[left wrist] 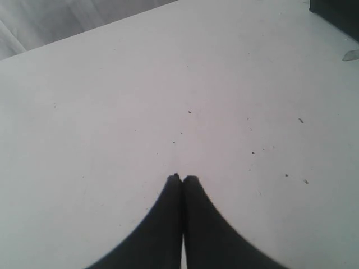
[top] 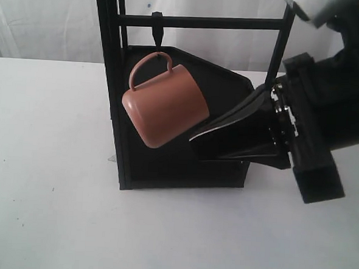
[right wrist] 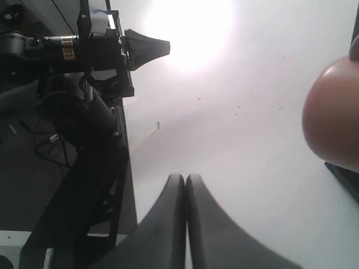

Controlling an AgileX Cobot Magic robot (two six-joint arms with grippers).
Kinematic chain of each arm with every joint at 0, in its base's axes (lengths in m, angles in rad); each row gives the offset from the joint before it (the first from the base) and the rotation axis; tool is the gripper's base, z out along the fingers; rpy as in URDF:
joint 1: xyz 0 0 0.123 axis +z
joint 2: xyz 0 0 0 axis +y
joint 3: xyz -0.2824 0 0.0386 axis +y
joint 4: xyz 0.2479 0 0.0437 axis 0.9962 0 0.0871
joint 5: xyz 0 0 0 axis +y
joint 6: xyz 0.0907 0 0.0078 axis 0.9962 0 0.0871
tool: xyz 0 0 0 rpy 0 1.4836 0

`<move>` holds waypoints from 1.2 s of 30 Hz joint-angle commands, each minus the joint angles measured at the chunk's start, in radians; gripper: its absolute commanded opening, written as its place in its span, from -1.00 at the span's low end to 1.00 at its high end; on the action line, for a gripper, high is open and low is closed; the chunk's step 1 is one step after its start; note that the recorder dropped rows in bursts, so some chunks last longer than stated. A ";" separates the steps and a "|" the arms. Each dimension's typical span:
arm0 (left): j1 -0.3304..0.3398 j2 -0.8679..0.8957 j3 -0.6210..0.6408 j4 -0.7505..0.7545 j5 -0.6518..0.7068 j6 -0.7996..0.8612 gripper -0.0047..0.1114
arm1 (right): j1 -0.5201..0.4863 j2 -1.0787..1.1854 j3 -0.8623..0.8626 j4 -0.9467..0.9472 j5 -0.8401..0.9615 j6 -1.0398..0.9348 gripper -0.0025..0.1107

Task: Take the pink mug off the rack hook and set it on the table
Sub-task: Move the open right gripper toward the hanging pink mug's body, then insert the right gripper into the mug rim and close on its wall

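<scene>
Looking across the white table, the right gripper is nearest: its black jaws pressed together, holding nothing, tips just beside the lower flank of the pink mug. The left gripper is likewise closed and empty, over plain tabletop with the mug out of its view. Further back the mug hangs tilted by its loop handle from the rack hook under the crossbar. It looks rigid, fairly light, matte but breakable; I'd open the jaws wide and clamp across the body, then ease the loop off the peg.
</scene>
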 commanded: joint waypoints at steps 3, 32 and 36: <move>-0.008 -0.004 0.001 -0.003 -0.001 -0.010 -0.92 | 0.003 0.001 0.050 -0.006 -0.076 -0.016 -0.96; -0.008 -0.004 0.001 -0.003 -0.001 -0.010 -0.92 | 0.008 0.007 0.050 -0.039 -0.319 -0.034 -0.47; -0.008 -0.004 0.001 -0.003 -0.001 -0.010 -0.92 | 0.008 0.037 0.050 -0.036 -0.465 -0.036 0.01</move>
